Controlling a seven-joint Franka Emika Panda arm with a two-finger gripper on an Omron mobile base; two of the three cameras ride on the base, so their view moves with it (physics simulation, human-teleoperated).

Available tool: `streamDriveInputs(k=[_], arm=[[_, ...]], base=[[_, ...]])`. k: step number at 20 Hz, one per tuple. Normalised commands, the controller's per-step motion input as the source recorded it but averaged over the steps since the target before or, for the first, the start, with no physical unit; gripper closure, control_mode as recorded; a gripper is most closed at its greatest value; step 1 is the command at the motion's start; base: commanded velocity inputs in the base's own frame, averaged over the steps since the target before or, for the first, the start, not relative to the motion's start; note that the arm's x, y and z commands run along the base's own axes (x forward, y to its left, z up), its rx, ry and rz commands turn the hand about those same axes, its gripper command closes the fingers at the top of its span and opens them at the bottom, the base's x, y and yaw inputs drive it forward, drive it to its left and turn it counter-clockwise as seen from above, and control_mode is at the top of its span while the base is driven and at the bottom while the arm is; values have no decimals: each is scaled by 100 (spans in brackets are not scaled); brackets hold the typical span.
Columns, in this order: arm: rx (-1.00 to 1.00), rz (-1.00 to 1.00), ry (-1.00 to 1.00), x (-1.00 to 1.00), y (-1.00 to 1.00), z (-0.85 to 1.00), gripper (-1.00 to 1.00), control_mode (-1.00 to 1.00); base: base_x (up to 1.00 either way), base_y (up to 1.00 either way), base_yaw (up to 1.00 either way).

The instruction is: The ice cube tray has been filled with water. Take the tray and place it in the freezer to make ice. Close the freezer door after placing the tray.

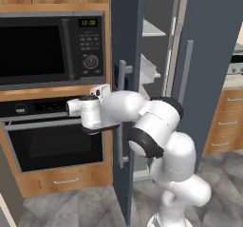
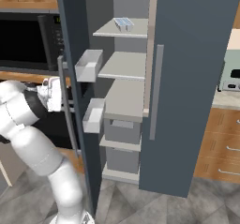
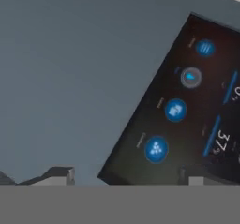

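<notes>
1. The gripper [image 3: 126, 176] shows in the hand view as two small dark finger tips [image 3: 58, 175] set well apart with nothing between them; it holds nothing, and whether the tips touch the surface ahead I cannot tell.
2. Just ahead of the gripper is the outer face of the freezer door [image 3: 70, 68] — flat slate-blue, with one black control panel [image 3: 187, 110] lying tilted across the right of the hand view; the panel carries four round blue icons.
3. In the left base view the arm reaches left from the lower right, and its hand is up against the outer face of the freezer door [image 1: 124, 55], beside the door's silver handle [image 1: 122, 117].
4. The freezer [image 2: 126, 101] stands open; its door [image 2: 75, 78] is swung out toward the left in the right base view, with two white bins [image 2: 88, 64] on its inner side, one above the other.
5. One ice cube tray [image 2: 123, 23] lies on the top shelf [image 2: 112, 31] inside the freezer, well apart from the gripper; its cells show the pale blue water [image 2: 123, 21].
6. Three pale grey shelves show inside, and two grey drawers [image 2: 122, 129] below them.
7. The other fridge door [image 2: 192, 78] — plain, one long silver handle — is shut, on the right.
8. One black microwave [image 1: 47, 48] sits above one black oven [image 1: 52, 136], left of the freezer; wooden drawers [image 1: 228, 121] stand under a worktop [image 1: 232, 81] at far right.
</notes>
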Motion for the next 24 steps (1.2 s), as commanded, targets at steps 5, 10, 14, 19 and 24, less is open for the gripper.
streamDriveInputs(k=[5, 10, 14, 19, 24], arm=[[-4, -32, 0, -2, -100, -2, -100, -100], [0, -6, 0, 10, -92, 0, -100, -100], [4, 0, 0, 1, -91, 0, -100, -100], [9, 10, -5, 0, -88, 1, -100, -100], [13, 26, -9, 0, -70, 0, -100, -100]], base=[[0, 0, 0], [0, 0, 0], [0, 0, 0], [0, 0, 0], [0, 0, 0]])
